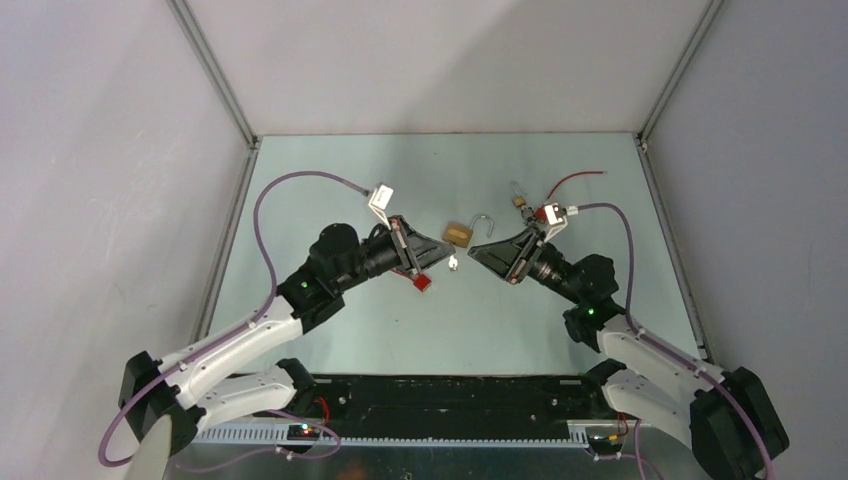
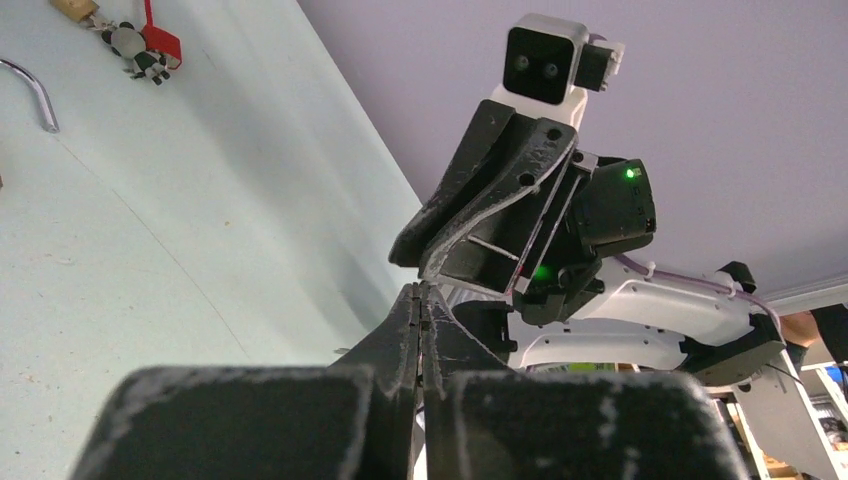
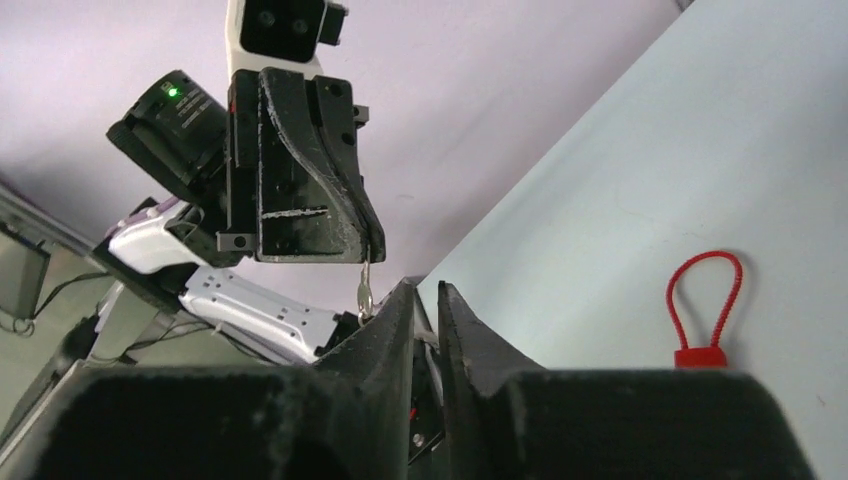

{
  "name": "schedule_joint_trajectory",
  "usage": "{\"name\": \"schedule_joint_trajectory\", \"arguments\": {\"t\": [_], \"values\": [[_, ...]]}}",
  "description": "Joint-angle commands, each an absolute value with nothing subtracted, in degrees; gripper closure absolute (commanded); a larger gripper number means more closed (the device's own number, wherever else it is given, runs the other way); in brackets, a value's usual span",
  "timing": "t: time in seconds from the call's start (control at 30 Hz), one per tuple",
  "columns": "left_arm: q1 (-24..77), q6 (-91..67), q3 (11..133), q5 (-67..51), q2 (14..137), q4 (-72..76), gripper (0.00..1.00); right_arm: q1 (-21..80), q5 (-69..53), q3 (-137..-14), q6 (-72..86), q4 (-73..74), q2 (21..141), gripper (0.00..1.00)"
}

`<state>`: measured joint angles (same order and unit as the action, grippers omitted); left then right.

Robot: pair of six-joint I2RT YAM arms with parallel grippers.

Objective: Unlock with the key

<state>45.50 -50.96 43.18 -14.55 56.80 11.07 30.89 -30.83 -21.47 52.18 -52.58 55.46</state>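
The key [image 3: 365, 290] is a tiny silvery piece hanging from the tip of my left gripper [image 1: 445, 252], which is shut on its head. In the top view the key [image 1: 452, 263] dangles between the two gripper tips. My right gripper [image 1: 473, 255] faces it a short way off, its fingers [image 3: 455, 305] parted by a narrow gap with nothing between them. The brass padlock [image 1: 458, 234] lies just behind both tips, and its silver shackle [image 1: 485, 222] is swung open. In the left wrist view my own jaws [image 2: 420, 290] are pressed together and the key is hidden.
A red tag [image 1: 422, 283] with a wire loop [image 3: 705, 290] lies under the left gripper. A second small lock with a red tag [image 1: 546, 213] and red wire [image 1: 575, 180] sits behind the right arm. Metal frame rails [image 1: 240, 120] border the table.
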Motion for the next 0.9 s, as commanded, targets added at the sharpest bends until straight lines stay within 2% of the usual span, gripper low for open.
{"name": "schedule_joint_trajectory", "arguments": {"t": [0.0,0.03,0.13,0.2,0.4,0.63,0.87], "values": [[44.99,-49.91,42.97,-12.84,55.06,12.48,1.00,31.64,-24.63,-23.54,44.03,-42.91,50.87,0.75],[45.00,-49.92,42.98,-12.75,55.08,12.48,1.00,31.84,-24.61,-23.59,43.41,-41.86,49.90,0.70],[44.92,-49.72,43.17,-12.61,55.30,12.47,1.00,31.89,-27.27,-23.84,43.57,-44.43,50.00,0.65],[44.97,-49.48,43.49,-12.68,55.59,12.48,1.00,32.32,-29.24,-24.16,45.16,-47.38,51.35,0.57],[44.94,-49.50,44.91,-13.01,56.58,13.37,1.00,34.76,-30.84,-25.77,47.34,-52.57,55.05,0.50],[45.05,-50.64,44.36,-12.35,56.48,15.10,1.00,35.75,-32.06,-27.39,49.93,-57.03,58.41,0.50],[45.04,-51.52,43.83,-11.50,56.10,17.30,1.00,36.25,-31.66,-27.68,51.89,-59.98,60.53,0.60]]}}
